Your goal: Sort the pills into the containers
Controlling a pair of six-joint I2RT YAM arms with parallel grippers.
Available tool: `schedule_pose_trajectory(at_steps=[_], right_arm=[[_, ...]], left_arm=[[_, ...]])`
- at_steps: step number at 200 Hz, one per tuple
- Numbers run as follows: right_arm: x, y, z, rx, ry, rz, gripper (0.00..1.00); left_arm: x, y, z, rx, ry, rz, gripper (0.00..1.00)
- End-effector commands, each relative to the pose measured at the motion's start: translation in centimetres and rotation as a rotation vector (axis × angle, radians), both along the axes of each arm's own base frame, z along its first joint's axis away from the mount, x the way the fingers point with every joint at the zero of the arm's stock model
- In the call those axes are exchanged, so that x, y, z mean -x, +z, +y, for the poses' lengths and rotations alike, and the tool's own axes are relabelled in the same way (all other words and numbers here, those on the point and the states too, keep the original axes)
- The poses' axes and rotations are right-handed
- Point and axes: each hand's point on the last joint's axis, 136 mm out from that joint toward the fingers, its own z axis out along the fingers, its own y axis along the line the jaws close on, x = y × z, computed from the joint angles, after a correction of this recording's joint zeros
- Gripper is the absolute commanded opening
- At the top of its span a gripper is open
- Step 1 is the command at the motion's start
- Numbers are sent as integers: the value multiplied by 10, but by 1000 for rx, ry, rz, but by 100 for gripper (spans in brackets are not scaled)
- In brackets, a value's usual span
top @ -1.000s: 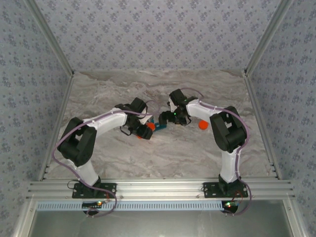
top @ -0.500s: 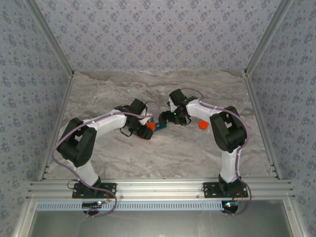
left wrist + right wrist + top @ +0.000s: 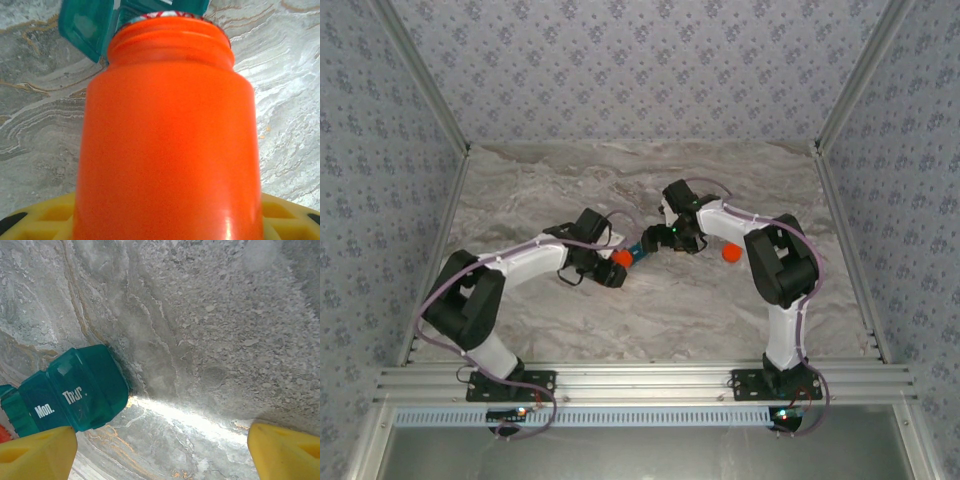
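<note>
Both arms meet: my left gripper point(image 3: 608, 268), clamped on the orange bottle point(image 3: 167, 140), has swung its mouth to the pill box point(image 3: 75, 390) ahead; right gripper point(image 3: 160, 440) gapes wide beside it. Pouring's near.

A robot test cell of the kind built in a lab is shown. A marble-patterned tabletop point(image 3: 650, 310) is boxed in on three sides by walls point(image 3: 650, 70) covered in a repeating floral print, and metal posts point(image 3: 423, 75) are set at the corners. A left arm point(image 3: 525, 260) and a right arm point(image 3: 775, 265) are bolted to an aluminium rail point(image 3: 640, 382) along the near edge.
</note>
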Motion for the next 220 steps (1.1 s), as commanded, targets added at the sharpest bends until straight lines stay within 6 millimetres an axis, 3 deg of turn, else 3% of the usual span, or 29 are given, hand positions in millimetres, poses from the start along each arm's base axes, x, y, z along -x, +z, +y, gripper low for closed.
schedule_pose_trajectory(at_steps=[1, 56, 105, 138, 161, 220], right_arm=[[7, -13, 2, 0, 21, 62, 91], [7, -10, 3, -3, 20, 59, 91], [7, 8, 1, -32, 3, 14, 91], [6, 28, -3, -79, -37, -14, 91], [1, 53, -11, -114, -76, -51, 91], [-19, 115, -49, -124, -166, -167, 92]], left_arm=[[-8, 23, -10, 90, -1, -78, 0], [-10, 40, -13, 173, 6, -169, 0], [-15, 54, -18, 262, 17, -265, 0], [-23, 66, -19, 310, 31, -356, 0], [-29, 79, -22, 353, 28, -428, 0], [-58, 129, -39, 482, 33, -648, 0]])
